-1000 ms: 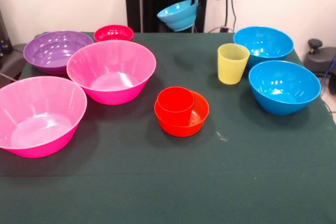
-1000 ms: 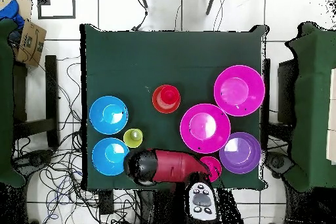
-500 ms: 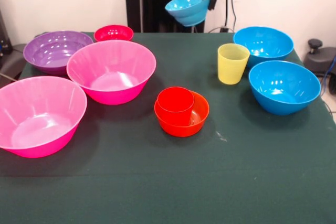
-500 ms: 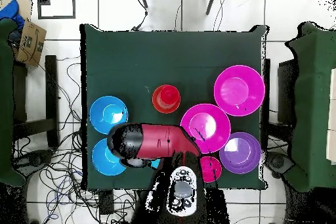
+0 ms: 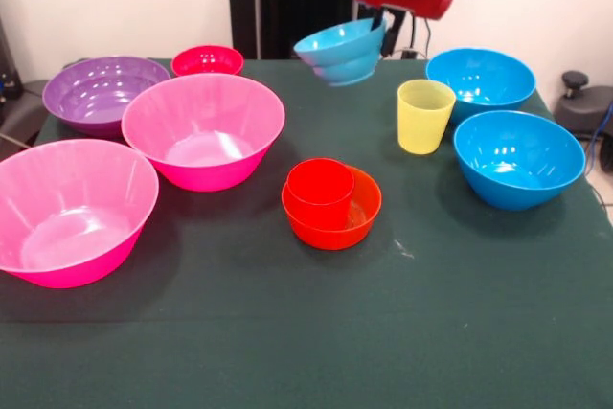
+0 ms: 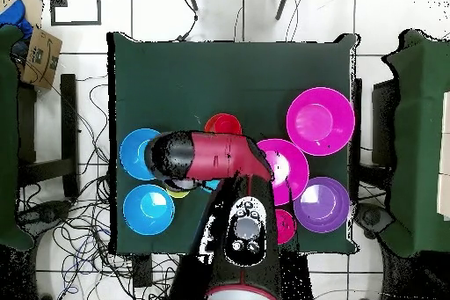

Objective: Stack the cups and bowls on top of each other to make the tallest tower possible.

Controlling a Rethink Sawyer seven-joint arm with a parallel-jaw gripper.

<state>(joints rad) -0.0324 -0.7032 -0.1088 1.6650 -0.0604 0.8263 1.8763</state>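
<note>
The fingers (image 5: pixel 385 31) grip the small light-blue bowl (image 5: pixel 337 52) by its rim, tilted, airborne at upper centre. It is mid-carry; next it must be lowered onto the desk just left of the yellow cup.

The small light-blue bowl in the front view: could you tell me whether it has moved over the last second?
Yes. The small light-blue bowl, carried by the hand, has come higher and slightly toward the yellow cup.
</note>
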